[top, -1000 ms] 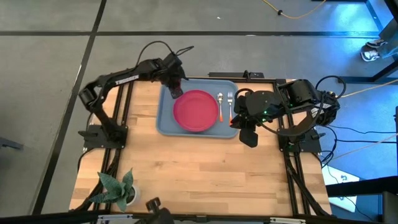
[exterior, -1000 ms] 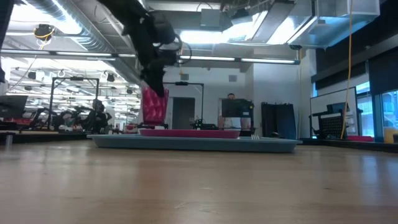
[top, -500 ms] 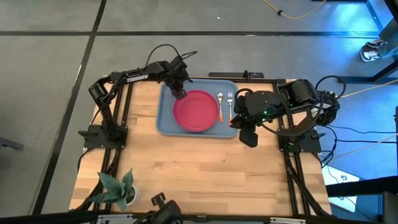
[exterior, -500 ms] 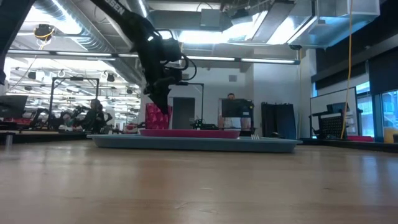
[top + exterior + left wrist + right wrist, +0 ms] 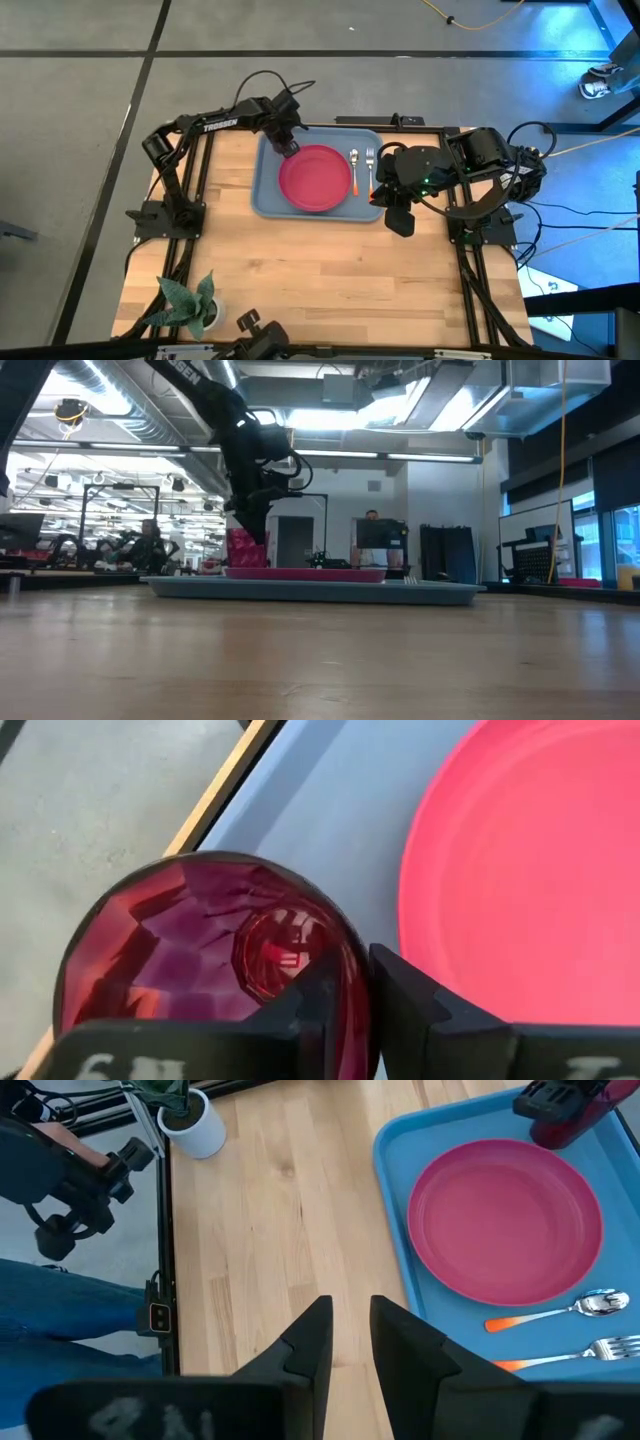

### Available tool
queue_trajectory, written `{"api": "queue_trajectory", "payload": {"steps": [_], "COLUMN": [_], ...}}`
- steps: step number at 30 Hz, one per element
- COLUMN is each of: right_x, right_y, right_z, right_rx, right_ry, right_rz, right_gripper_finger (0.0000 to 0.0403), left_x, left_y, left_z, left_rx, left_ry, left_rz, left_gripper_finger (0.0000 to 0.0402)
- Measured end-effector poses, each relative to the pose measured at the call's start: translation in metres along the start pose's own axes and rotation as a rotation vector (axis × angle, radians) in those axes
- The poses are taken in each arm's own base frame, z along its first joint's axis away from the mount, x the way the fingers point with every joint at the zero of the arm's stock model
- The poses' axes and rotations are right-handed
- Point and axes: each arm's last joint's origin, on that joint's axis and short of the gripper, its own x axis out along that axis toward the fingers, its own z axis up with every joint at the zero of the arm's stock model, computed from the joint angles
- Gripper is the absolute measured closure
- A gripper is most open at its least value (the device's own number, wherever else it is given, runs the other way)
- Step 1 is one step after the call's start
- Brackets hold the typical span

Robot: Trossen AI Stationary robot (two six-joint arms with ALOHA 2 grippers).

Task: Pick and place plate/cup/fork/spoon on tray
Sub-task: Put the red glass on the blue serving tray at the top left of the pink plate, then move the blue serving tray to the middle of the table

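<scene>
Dark-red and faceted, the cup [image 5: 205,955] stands in the far-left corner of the tray [image 5: 262,190], just beside the plate [image 5: 314,178] at the tray's middle. The left gripper [image 5: 286,144] is right over it. In the left wrist view one finger sits inside the rim and the other outside, the cup wall between them — whether they clamp it or have slackened cannot be told from these pictures. The coming move likely turns on this relation: with the cup directly under the jaws and the plate's edge close on one side, the way clear seems to be straight up.

Fork [image 5: 369,166] and spoon [image 5: 354,172] lie side by side on the tray's right strip, handles toward the near edge. The right gripper [image 5: 349,1338] waits over the bench beside the tray's right edge, its jaws apart and empty.

Only the low view shows the cup [image 5: 244,547] standing level on the tray; the high view hides most of it under the arm.
</scene>
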Motion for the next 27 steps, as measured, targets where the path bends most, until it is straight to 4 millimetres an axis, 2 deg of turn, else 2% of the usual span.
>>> {"api": "queue_trajectory", "payload": {"steps": [10, 14, 22, 27], "right_x": [0.000, 0.000, 0.000, 0.001], "right_y": [0.000, 0.000, 0.000, -0.002], "right_z": [0.000, 0.000, 0.000, -0.003], "right_rx": [0.000, 0.000, 0.000, -0.004], "right_ry": [0.000, 0.000, 0.001, 0.034], "right_rz": [0.000, 0.000, 0.000, -0.021], "right_gripper_finger": [0.0327, 0.0327, 0.0327, 0.0327], "left_x": [-0.001, -0.007, -0.037, -0.067], "left_y": [-0.004, -0.006, -0.007, -0.009], "left_z": [-0.003, -0.003, 0.000, -0.002], "left_rx": [-0.029, -0.024, -0.013, -0.074], "left_ry": [0.028, 0.026, -0.063, -0.138], "left_rz": [-0.010, -0.012, 0.000, -0.019], "left_gripper_finger": [0.0352, 0.0352, 0.0351, 0.0351]}}
